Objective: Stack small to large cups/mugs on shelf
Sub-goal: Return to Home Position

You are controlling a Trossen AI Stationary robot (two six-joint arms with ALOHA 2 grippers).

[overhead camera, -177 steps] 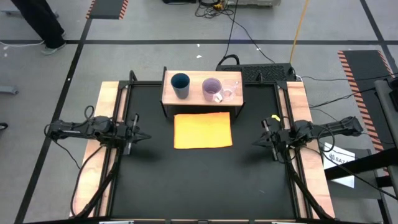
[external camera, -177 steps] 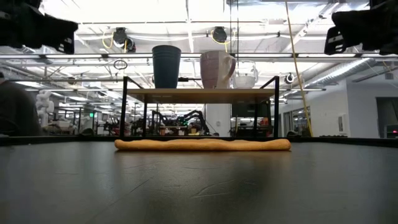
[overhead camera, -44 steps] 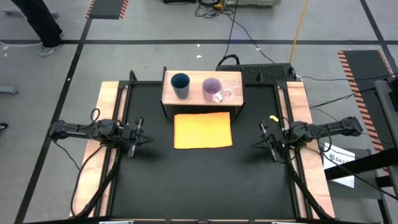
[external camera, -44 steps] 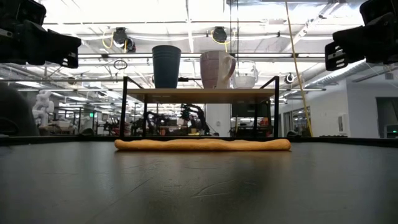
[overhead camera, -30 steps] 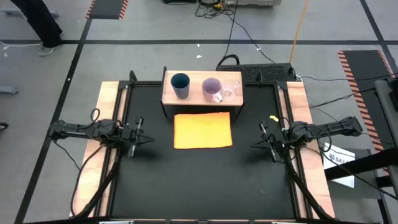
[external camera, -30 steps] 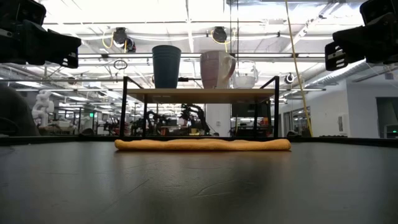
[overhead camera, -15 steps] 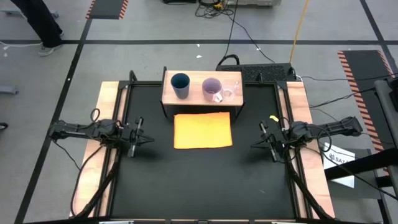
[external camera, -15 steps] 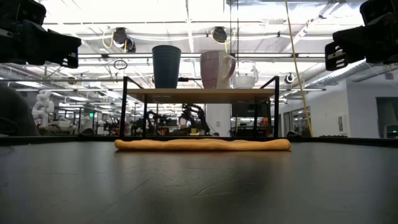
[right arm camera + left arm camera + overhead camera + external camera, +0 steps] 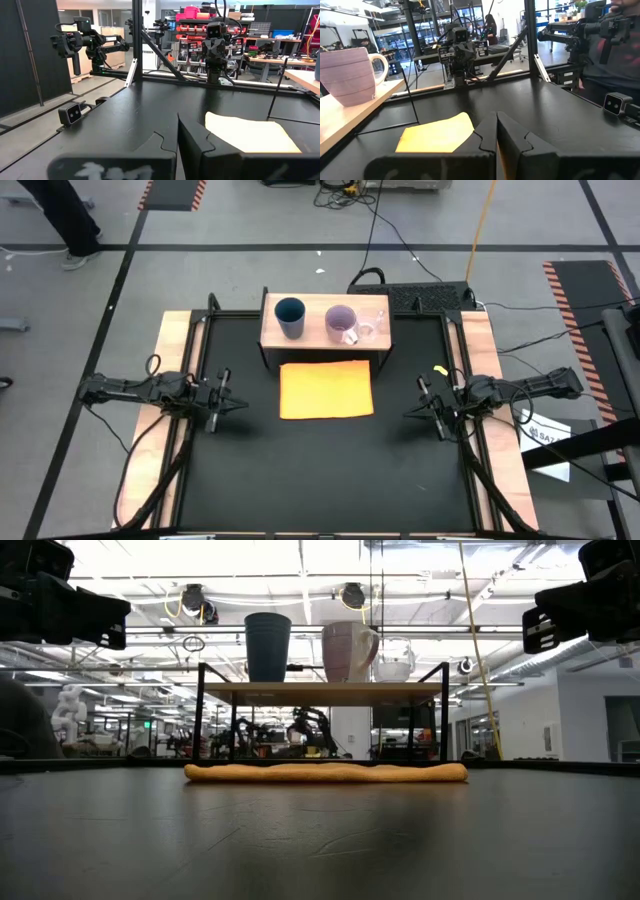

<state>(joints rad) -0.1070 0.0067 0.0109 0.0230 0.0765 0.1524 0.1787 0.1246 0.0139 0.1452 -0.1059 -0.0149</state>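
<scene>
Three cups stand upright in a row, bottoms on the light wooden shelf (image 9: 322, 335) at the table's far side: a dark blue tumbler (image 9: 290, 316) on the left, a lilac mug (image 9: 341, 323) in the middle, a clear cup (image 9: 373, 323) close to the mug's right. In the low view the tumbler (image 9: 267, 645), mug (image 9: 345, 650) and clear cup (image 9: 393, 663) show above the shelf board (image 9: 322, 691). My left gripper (image 9: 240, 402) hovers shut at the table's left edge, pointing level toward the middle. My right gripper (image 9: 408, 412) hovers shut at the right edge, facing it.
A flat orange sheet (image 9: 326, 389) lies on the black table just in front of the shelf, between the two grippers. Wooden side rails (image 9: 172, 370) run along both table edges. A person (image 9: 615, 50) stands beyond the table's right side.
</scene>
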